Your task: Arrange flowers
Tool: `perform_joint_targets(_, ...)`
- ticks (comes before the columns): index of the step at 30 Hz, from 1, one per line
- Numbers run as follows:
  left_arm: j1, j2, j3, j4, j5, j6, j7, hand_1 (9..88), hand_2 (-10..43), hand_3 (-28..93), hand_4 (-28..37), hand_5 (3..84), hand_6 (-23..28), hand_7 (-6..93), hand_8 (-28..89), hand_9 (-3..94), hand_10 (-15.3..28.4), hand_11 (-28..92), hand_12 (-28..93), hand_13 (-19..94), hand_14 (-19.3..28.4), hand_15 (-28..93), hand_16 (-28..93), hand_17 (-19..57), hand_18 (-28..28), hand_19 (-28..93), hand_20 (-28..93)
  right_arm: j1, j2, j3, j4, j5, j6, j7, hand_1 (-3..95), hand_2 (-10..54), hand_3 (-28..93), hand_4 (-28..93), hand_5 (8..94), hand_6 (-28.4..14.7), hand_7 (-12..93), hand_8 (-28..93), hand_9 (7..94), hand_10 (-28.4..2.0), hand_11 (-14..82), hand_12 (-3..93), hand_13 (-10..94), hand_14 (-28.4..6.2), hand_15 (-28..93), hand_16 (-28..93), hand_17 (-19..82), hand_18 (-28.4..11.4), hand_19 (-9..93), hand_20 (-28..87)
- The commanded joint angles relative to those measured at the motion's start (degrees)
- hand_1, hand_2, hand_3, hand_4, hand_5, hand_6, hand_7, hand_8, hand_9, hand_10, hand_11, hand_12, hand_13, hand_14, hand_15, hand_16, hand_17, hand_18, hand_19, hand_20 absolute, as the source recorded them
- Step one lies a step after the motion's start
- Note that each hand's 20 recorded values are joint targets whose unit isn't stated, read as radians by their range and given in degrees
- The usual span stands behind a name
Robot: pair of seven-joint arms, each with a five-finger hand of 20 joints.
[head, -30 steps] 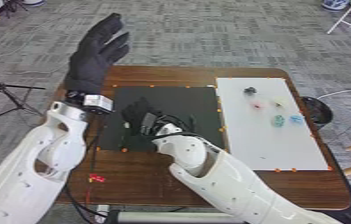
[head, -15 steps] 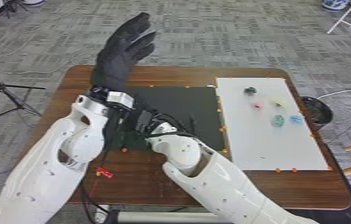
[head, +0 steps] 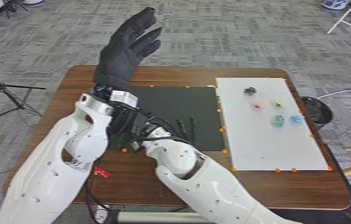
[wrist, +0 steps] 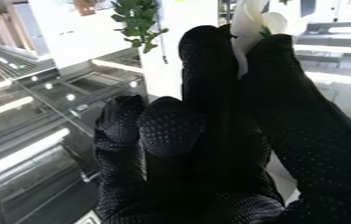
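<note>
White flower (wrist: 276,22) is calling for care: while the left hand (head: 121,59) is holding its fingers straight, the right hand (wrist: 291,95) is pinching this single bloom at its fingertips and should be gripping lightly, sparing the petals. Rightward, two thin dark pieces (head: 193,127) are lying on the black mat (head: 167,102), and five small coloured clumps (head: 278,120) are resting on the white board (head: 274,150).
</note>
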Motion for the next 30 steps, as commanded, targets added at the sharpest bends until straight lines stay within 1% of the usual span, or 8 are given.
perform_joint_targets(1,0.33,-0.92,-0.48,-0.34,0.18,0.51,0.17,22.6,-6.7,67,-28.3,22.9,2.1,22.0,-11,17.3,9.5,13,19,15,14.0,7,9,-18.1,20.7,37,6,-0.61,-1.12,0.43,-2.23,-1.4,-4.6,1.63,41.9,-9.5,78,-28,68.4,1.3,42,2,74.5,-8.1,34.8,39.8,69,-6.9,80,29,31,-20.4,84,51)
perform_joint_targets(6,0.02,-1.04,0.11,-0.23,0.2,1.11,0.35,22.6,-6.7,67,-28.3,22.9,2.2,21.9,-11,17.3,9.6,13,19,15,14.0,8,9,-18.1,20.8,37,6,-1.15,-0.96,1.15,-2.74,-1.37,-5.39,1.35,34.5,-9.5,80,-28,63.1,1.2,36,-1,66.6,-9.9,41.8,30.0,66,-7.2,81,29,30,-20.7,84,51)
perform_joint_targets(9,-0.35,-1.16,0.41,0.01,0.16,1.25,0.38,22.6,-6.7,67,-28.3,23.0,2.2,22.0,-11,17.4,9.6,13,19,15,14.0,8,9,-18.2,20.8,37,6,-1.34,-0.9,1.5,-2.98,-1.63,-6.05,1.66,30.2,-9.5,82,-28,61.5,1.2,35,-16,64.3,-10.3,42.2,27.6,65,-7.6,81,29,29,-20.9,83,51)
perform_joint_targets(18,-0.06,-1.28,0.17,-0.15,0.31,1.82,1.15,22.6,-6.7,67,-28.3,23.0,2.2,22.0,-11,17.4,9.6,12,19,15,14.0,8,9,-18.2,20.8,37,6,-1.19,1.15,1.75,-5.78,-0.65,-11.42,4.84,27.8,-9.5,82,-28,56.7,0.0,33,-16,60.1,-11.3,40.2,26.5,63,-8.3,81,28,28,-21.4,83,51)
perform_joint_targets(19,0.88,-1.36,-0.89,-0.57,0.34,1.16,1.15,22.7,-6.7,67,-28.3,23.0,2.1,22.0,-11,17.4,9.6,12,19,15,14.0,8,9,-18.2,20.8,37,6,-0.37,2.36,0.26,-6.91,1.34,-12.31,6.57,28.3,-9.1,82,-28,55.6,-0.1,33,-16,59.1,-11.5,40.4,26.5,63,-8.4,81,28,28,-21.3,83,51)
perform_joint_targets(25,7.39,0.4,-5.03,-4.27,-0.35,5.5,2.99,22.6,-6.7,67,-28.3,23.1,2.2,22.0,-11,17.5,9.7,12,19,15,14.0,8,9,-18.1,20.8,37,6,-2.08,6.66,6.21,-13.22,9.27,-26.87,-8.61,33.1,-4.0,88,-24,39.6,0.3,28,-15,44.7,-13.7,49.7,31.1,54,-10.0,82,27,28,-19.9,84,49)
perform_joint_targets(28,10.43,0.9,-7.54,-5.39,-0.79,5.99,3.25,22.7,-6.6,67,-28.3,23.1,2.2,21.8,-11,17.6,9.7,13,19,15,14.0,8,9,-18.0,20.7,37,6,-2.07,9.2,6.86,-15.12,10.57,-30.81,-15.21,43.2,-1.2,87,-27,34.3,4.5,25,-15,42.9,-14.5,56.4,57.7,54,-10.6,82,37,28,-19.4,85,49)
perform_joint_targets(30,11.76,1.4,-8.41,-5.98,-1.05,6.93,3.43,22.7,-6.6,67,-28.3,23.2,2.3,21.7,-11,17.6,9.8,13,19,15,14.1,8,9,-18.0,20.8,37,6,-1.66,9.86,7.04,-15.45,7.87,-32.65,-20.53,44.4,0.7,87,-28,35.2,5.5,23,-15,47.1,-14.6,60.5,64.3,57,-11.5,84,40,30,-20.5,88,51)
